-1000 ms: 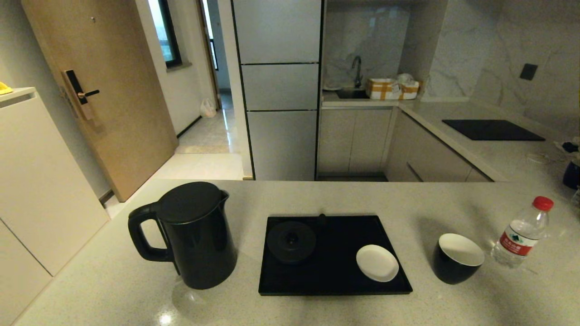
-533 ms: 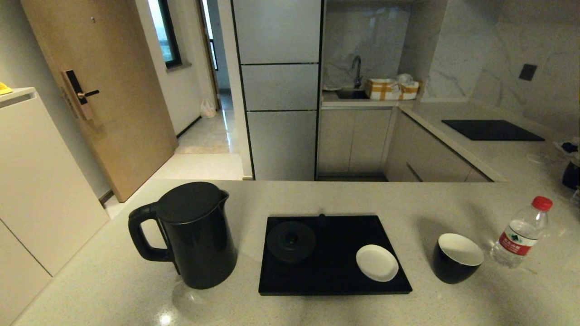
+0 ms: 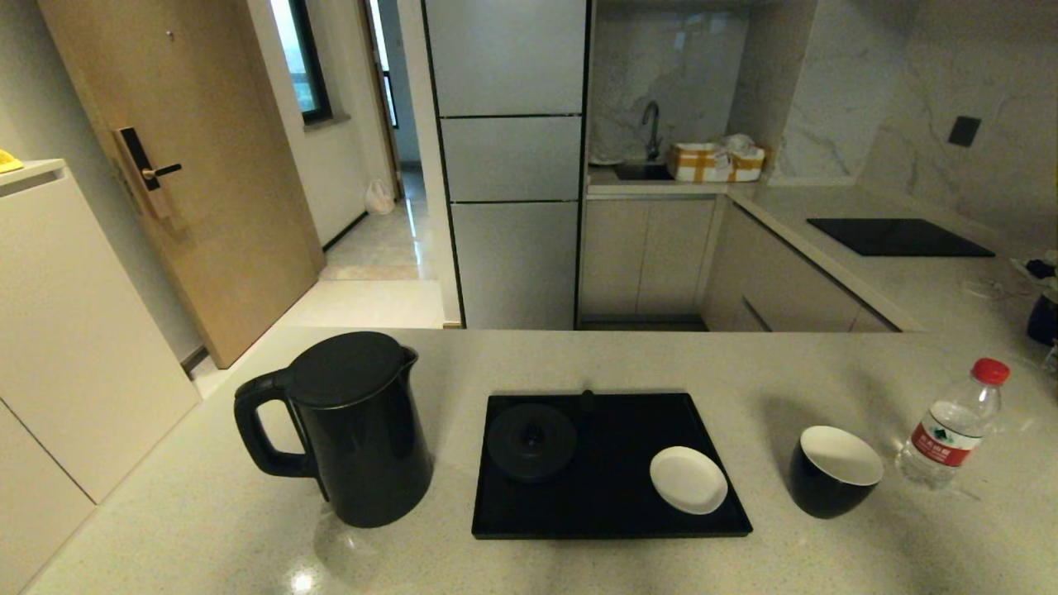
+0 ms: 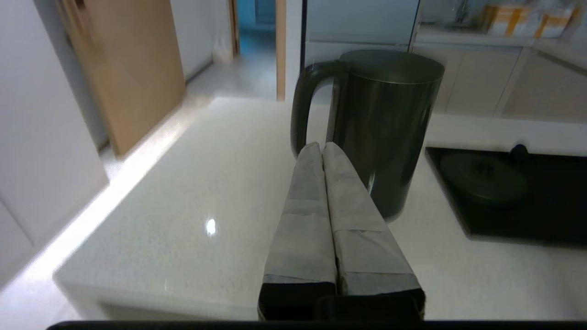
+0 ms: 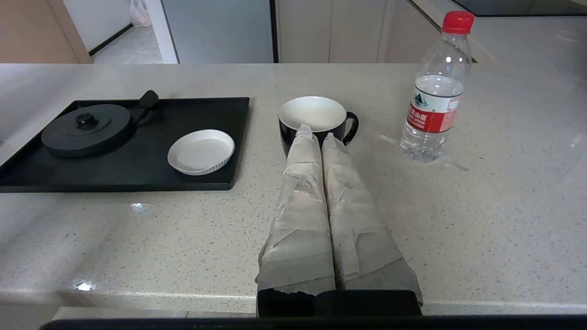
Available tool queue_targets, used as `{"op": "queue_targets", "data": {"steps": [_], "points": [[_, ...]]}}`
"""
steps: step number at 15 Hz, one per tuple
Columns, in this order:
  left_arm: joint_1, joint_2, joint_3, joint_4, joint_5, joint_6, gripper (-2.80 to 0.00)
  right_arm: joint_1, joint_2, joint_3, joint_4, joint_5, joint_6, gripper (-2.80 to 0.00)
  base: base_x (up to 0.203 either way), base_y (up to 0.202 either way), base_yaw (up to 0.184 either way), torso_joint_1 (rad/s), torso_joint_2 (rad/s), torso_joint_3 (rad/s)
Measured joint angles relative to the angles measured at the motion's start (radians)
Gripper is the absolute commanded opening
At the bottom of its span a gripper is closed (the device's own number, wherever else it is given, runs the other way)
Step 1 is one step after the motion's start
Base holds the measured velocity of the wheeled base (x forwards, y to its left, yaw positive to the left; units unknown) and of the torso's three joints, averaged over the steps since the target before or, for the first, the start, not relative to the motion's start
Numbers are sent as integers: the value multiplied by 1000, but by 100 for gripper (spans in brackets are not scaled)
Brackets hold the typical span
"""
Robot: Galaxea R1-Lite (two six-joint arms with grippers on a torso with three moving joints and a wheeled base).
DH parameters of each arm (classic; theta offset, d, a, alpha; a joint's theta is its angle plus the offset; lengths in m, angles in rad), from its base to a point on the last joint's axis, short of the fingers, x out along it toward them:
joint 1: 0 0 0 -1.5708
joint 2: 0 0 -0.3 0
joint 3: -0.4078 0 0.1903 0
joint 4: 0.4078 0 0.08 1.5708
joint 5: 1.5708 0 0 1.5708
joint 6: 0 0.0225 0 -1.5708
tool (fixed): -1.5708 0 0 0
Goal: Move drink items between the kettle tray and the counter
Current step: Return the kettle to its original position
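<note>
- So, left gripper (image 4: 319, 149): fingers pressed together, nothing between them, held above the counter's (image 3: 628, 570) near edge, aimed at the kettle (image 4: 385, 123); tips sit in front of the kettle's lower body by the handle, contact can't be told.
- Right gripper (image 5: 316, 133): fingers also closed flat against each other, holding nothing, above the counter near its front edge, pointed at the cup (image 5: 316, 117); tips line up w/ the cup's near rim, can't tell if touching.
- Neither arm shows in the head view.
- Kettle (image 3: 351, 430): tall, black, lid on, upright on the counter just left of the tray (image 3: 612, 508), handle facing left, away from the tray.
- Tray: flat black rectangle, low rim, centre of counter. Round kettle base (image 3: 531, 440) in its left half, bare; small white saucer (image 3: 688, 479) in its right front part.
- Cup (image 3: 835, 471): black outside, white inside, upright on the counter just right of the tray, apart from it; handle turned toward the bottle side.
- Bottle (image 3: 950, 430): clear, red cap, red label, upright on the counter right of the cup, near but not touching.
- Black cooktop panel (image 3: 897, 237) on the far counter run at back right.
</note>
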Motion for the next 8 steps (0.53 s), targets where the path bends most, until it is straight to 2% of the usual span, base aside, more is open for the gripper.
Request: {"op": "queue_targets", "data": {"steps": [1, 3, 8], "points": [[0, 0, 8, 9, -33, 30, -280, 0, 0, 0, 0, 0, 0, -280, 0, 0, 0, 0, 0, 0], [0, 0, 9, 114, -81, 63, -280, 1, 0, 0, 0, 0, 0, -280, 0, 0, 0, 0, 0, 0], [0, 0, 13, 112, -81, 60, -280, 1, 0, 0, 0, 0, 0, -280, 0, 0, 0, 0, 0, 0]]}}
